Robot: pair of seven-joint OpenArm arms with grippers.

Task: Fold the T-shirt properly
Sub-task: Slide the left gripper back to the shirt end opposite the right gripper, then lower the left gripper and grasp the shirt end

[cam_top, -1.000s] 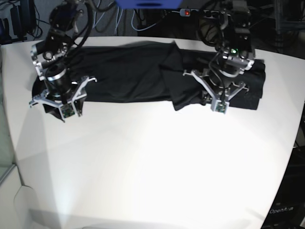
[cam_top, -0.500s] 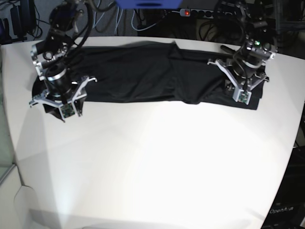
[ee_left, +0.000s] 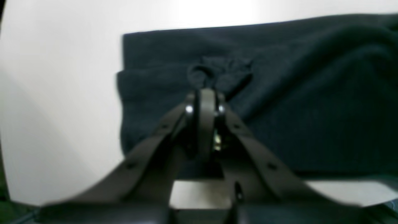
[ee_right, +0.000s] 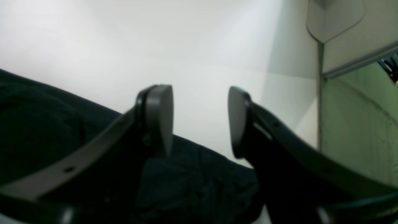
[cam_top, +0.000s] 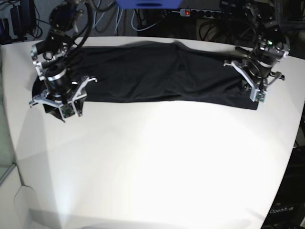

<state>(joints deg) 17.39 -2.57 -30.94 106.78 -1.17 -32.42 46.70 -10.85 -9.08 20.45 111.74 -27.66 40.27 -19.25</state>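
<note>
T-shirt (cam_top: pixel 157 74) is a long strip, crosswise folds remain. My left gripper (ee_left: pixel 205 93) pinches its cloth; right gripper (ee_right: pixel 199 119) gapes empty above its end.

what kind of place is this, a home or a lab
Most likely a robotics lab: a bare white worktable holding one long dark charcoal knit T-shirt, loose cables and a power strip with a red switch behind it, and dark equipment racks around the edges.
</note>
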